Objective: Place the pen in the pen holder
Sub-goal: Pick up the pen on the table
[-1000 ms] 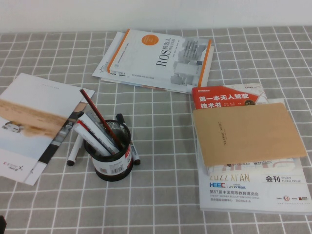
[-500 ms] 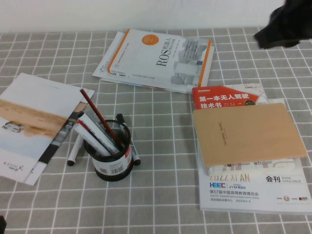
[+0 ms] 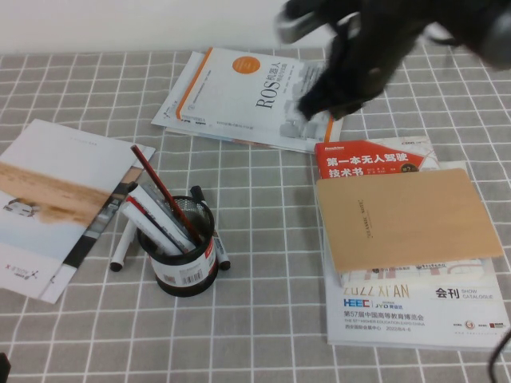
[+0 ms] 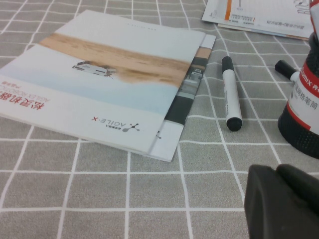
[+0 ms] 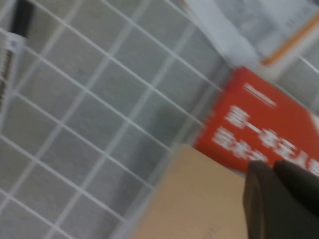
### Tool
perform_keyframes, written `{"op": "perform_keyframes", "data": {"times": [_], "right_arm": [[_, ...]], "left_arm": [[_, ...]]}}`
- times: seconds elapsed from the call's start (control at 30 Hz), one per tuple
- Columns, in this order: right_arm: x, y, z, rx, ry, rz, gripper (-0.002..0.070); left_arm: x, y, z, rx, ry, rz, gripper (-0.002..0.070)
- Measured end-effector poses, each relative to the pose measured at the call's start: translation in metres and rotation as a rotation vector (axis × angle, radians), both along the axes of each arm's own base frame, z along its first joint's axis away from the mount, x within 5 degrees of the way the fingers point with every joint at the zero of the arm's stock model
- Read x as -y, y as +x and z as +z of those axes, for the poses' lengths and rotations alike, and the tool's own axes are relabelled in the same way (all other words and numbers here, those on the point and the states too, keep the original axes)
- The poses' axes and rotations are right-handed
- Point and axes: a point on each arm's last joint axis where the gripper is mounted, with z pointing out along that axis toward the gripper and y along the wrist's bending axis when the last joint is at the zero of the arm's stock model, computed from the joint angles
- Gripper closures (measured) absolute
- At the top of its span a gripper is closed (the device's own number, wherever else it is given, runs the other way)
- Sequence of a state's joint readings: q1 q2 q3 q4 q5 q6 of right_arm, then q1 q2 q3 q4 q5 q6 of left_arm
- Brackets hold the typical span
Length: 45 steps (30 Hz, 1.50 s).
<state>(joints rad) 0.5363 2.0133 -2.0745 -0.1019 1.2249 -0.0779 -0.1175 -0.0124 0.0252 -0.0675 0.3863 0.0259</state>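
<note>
The pen holder (image 3: 182, 254), a black mesh cup with a barcode label, stands front left with several pens and a dark-red stick in it. One white pen with black ends (image 3: 124, 246) lies on the cloth just left of the cup. Another pen (image 3: 214, 236) lies against its right side, partly hidden. My right gripper (image 3: 318, 100) hangs blurred above the books at the back, far from the cup, shut and holding nothing. In the left wrist view my left gripper (image 4: 285, 199) sits low near the cup (image 4: 302, 117), shut and holding nothing, with the loose pen (image 4: 232, 92) ahead of it.
A white and orange book stack (image 3: 247, 96) lies at the back. A red book (image 3: 371, 159) under a brown notebook (image 3: 403, 214) and a catalogue (image 3: 415, 307) fill the right side. A magazine (image 3: 56, 199) lies at the left, next to the loose pen.
My right arm has swept in from the top right corner toward the left and now hangs over the back books. The pens, cup and left gripper have not moved.
</note>
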Motion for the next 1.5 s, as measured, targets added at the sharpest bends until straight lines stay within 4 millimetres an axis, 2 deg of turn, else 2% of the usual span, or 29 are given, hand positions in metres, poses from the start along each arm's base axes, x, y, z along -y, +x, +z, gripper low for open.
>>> {"op": "perform_keyframes", "data": {"times": [0.17, 0.37, 0.63, 0.8, 1.0, 1.3, 1.5], "right_arm": [[-0.034, 0.004, -0.015, 0.005, 0.020, 0.059, 0.0689], [-0.060, 0.016, -0.033, 0.031, 0.081, 0.088, 0.0689], [-0.082, 0.032, -0.044, 0.124, 0.258, 0.102, 0.0689], [-0.095, 0.035, -0.060, 0.133, 0.277, 0.143, 0.0676], [-0.113, 0.035, -0.085, 0.087, 0.337, 0.186, 0.0572], [-0.123, 0.041, -0.108, 0.060, 0.407, 0.168, 0.0385], [-0.127, 0.044, -0.120, 0.049, 0.435, 0.154, 0.0346]], "left_arm": [[0.000, 0.000, 0.000, 0.000, 0.000, 0.000, 0.0677], [0.000, 0.000, 0.000, 0.000, 0.000, 0.000, 0.0678], [0.000, 0.000, 0.000, 0.000, 0.000, 0.000, 0.0678], [0.000, 0.000, 0.000, 0.000, 0.000, 0.000, 0.0678], [0.000, 0.000, 0.000, 0.000, 0.000, 0.000, 0.0677], [0.000, 0.000, 0.000, 0.000, 0.000, 0.000, 0.0677], [0.000, 0.000, 0.000, 0.000, 0.000, 0.000, 0.0678]]}}
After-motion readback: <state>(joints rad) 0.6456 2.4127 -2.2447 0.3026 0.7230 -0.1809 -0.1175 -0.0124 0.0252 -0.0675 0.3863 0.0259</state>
